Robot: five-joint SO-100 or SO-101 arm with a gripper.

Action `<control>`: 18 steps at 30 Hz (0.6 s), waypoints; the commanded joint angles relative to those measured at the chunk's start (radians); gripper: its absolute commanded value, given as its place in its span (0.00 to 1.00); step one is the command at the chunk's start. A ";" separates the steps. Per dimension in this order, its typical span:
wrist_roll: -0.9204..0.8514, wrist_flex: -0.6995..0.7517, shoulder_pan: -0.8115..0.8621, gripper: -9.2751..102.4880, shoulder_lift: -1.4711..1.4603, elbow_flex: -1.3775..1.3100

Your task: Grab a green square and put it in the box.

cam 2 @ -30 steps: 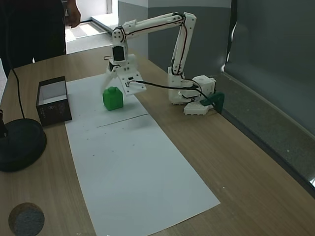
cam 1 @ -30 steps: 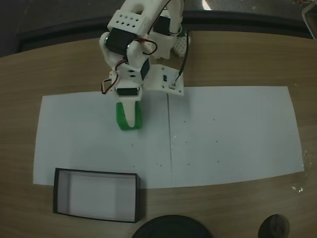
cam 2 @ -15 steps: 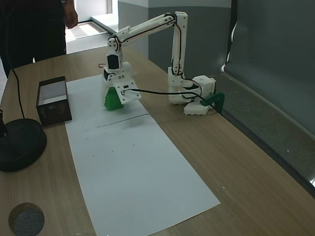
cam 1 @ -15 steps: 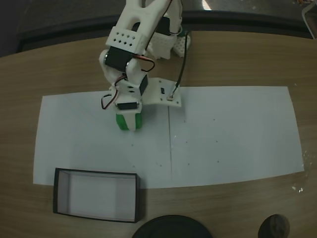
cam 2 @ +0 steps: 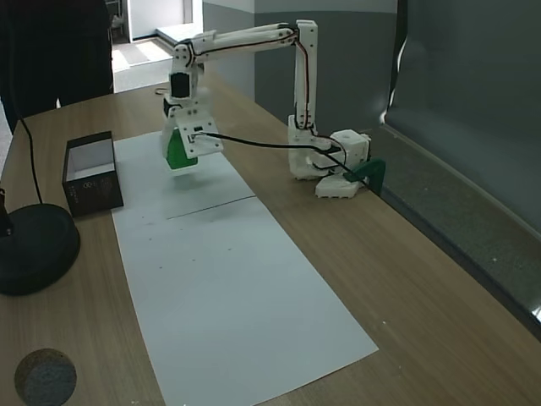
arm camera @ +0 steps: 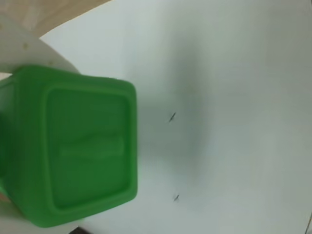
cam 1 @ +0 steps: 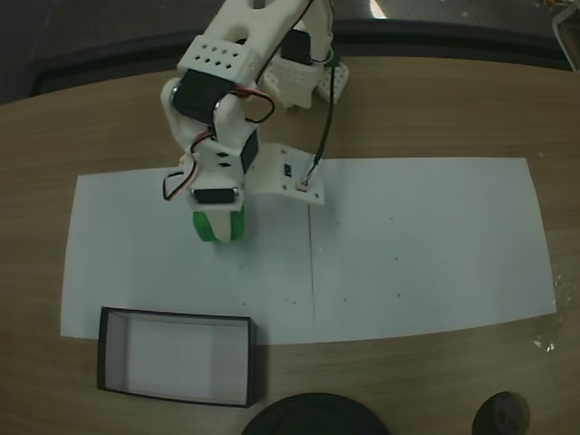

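Gripper (cam 1: 217, 228) closed on the green square (cam 1: 216, 227) — cube clamped between the white fingers, seen from above in a fixed view as a green patch just below the wrist servo. Held off the white paper sheet (cam 1: 417, 245) in a fixed view from the side: gripper (cam 2: 177, 157) with green square (cam 2: 177, 150) raised above the sheet (cam 2: 228, 296), faint shadow underneath on the paper. In the wrist view, green square (arm camera: 73, 146) at the left of the frame, one recessed face toward the camera, a white finger (arm camera: 29, 53) pressed along its upper left edge; paper (arm camera: 234, 97) behind it, marked with two small dark specks.

Box (cam 1: 107, 352) resting at the lower left of the top-down fixed view, half on the paper's lower edge, half on the wooden table (cam 1: 453, 109) — black walls, white floor, well apart from the held cube. Same box (cam 2: 74, 186) at the left in the side fixed view, near the sheet's far left corner, to the left of the gripper.

Arm (cam 2: 254, 38) stretched out horizontally from its base (cam 2: 317, 161) at the table's far edge, black cable hanging from wrist to base. Round black disc (cam 2: 34, 249) on the table left of the sheet, nearer the camera than the box. Person in dark clothing (cam 2: 51, 42) standing behind the table's far left end.
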 commanded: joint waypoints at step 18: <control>0.166 0.140 -0.230 0.26 -0.462 -1.091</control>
